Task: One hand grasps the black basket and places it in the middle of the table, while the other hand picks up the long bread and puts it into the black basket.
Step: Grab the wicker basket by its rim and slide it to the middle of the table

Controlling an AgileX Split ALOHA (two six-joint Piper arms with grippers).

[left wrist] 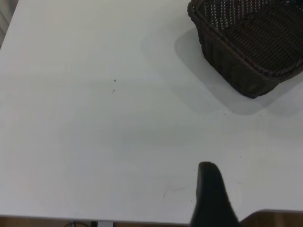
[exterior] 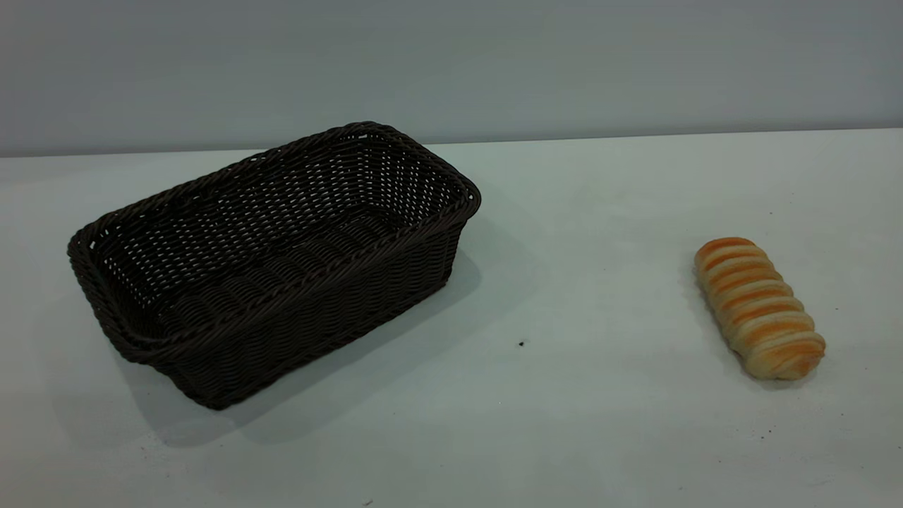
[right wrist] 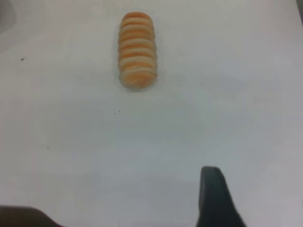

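black basket point(exterior: 282, 261) empty, long bread point(exterior: 760, 307) apart

Matt woven wicker basket point(exterior: 282, 282); glossy, perhaps plastic bread point(exterior: 760, 307); smooth table point(exterior: 600, 423).

The basket point(exterior: 275, 261) is dark brown-black all over, woven in an open wicker pattern with a braided rim; pale light shows through the gaps in its sides. The bread point(exterior: 760, 307) is golden-orange, crossed by cream-coloured ridges that give it a striped look. The table point(exterior: 578, 395) is plain white with a few tiny dark specks. The wall point(exterior: 451, 63) behind is flat pale grey.
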